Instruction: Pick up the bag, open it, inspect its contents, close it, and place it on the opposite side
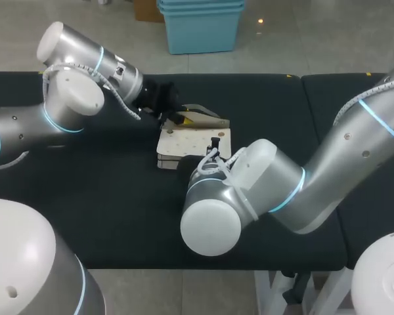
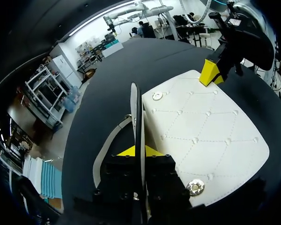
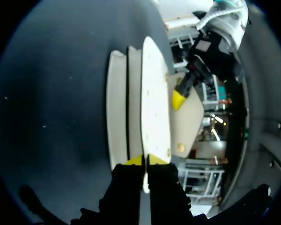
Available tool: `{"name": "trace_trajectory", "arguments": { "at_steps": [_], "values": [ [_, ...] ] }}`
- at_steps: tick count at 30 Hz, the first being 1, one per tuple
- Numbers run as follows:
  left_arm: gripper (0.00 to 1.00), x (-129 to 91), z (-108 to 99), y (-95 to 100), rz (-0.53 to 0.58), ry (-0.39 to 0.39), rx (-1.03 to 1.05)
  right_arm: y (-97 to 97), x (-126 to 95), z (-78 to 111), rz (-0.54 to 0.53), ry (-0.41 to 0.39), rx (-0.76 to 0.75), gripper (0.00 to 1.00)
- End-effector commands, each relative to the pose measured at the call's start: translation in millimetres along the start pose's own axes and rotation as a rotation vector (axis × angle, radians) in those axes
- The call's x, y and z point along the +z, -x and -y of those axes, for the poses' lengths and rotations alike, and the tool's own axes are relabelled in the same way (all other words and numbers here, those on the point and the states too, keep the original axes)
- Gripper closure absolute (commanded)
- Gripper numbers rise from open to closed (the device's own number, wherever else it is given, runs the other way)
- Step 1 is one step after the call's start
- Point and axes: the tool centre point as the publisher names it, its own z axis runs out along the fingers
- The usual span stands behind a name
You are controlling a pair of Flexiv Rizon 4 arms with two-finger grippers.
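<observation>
A white quilted bag [image 1: 190, 141] lies on the black table near the middle. My left gripper [image 1: 178, 118] is at its far left corner. In the left wrist view its fingers [image 2: 139, 151] are shut on a thin upright edge of the bag, with the strap [image 2: 107, 145] looping beside them and the quilted face [image 2: 201, 131] with metal snaps spread out to one side. My right gripper [image 1: 215, 146] is on the bag's near side. In the right wrist view it [image 3: 145, 160] is shut on an edge-on white panel [image 3: 154, 108], with the bag's other layers beside it.
The black table [image 1: 85, 197] spreads wide to the left of and in front of the bag. A seam [image 1: 303, 105] splits the tabletop at the right. My right arm's bulky elbow [image 1: 213, 223] hangs over the table's near middle.
</observation>
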Motion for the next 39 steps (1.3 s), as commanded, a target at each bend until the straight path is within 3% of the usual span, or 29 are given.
{"name": "trace_trajectory", "arguments": {
  "at_steps": [1,2,3,4,5,14,24,32,34,36,38,39],
  "values": [
    [1.00,-1,-2,1.0,-0.002,-0.020,-0.004,-3.3,1,3.5,0.014,0.058,0.003,1.00],
    [1.00,-2,-2,1.0,-0.001,-0.021,-0.004,-2.0,1,3.6,0.010,0.051,0.005,1.00],
    [1.00,-3,0,1.0,0.000,-0.030,-0.010,-0.2,0,3.7,0.008,0.048,0.007,0.71],
    [1.00,-5,1,1.5,-0.001,-0.037,-0.016,2.4,-2,3.9,0.008,0.046,0.010,0.09],
    [1.00,-6,2,2.1,0.000,-0.036,-0.016,5.2,-4,4.1,0.010,0.044,0.015,0.00],
    [1.00,-28,18,10.7,0.006,-0.061,-0.050,38.4,-30,7.7,0.022,0.050,0.056,0.00],
    [1.00,-55,38,19.8,0.022,-0.016,-0.106,87.2,-52,10.6,0.051,0.062,0.091,0.00],
    [1.00,-55,38,19.8,0.022,-0.016,-0.106,111.7,-55,10.2,0.100,0.068,0.070,0.00],
    [1.00,-55,38,19.8,0.022,-0.016,-0.106,116.0,-55,9.6,0.113,0.067,0.058,0.12],
    [1.00,-55,38,19.8,0.022,-0.016,-0.106,120.8,-55,9.8,0.120,0.066,0.052,0.51],
    [1.00,-55,38,19.8,0.022,-0.016,-0.106,125.8,-56,9.8,0.124,0.064,0.048,0.68],
    [1.00,-55,38,19.8,0.022,-0.016,-0.106,128.3,-56,9.8,0.123,0.065,0.048,0.82]
  ]
}}
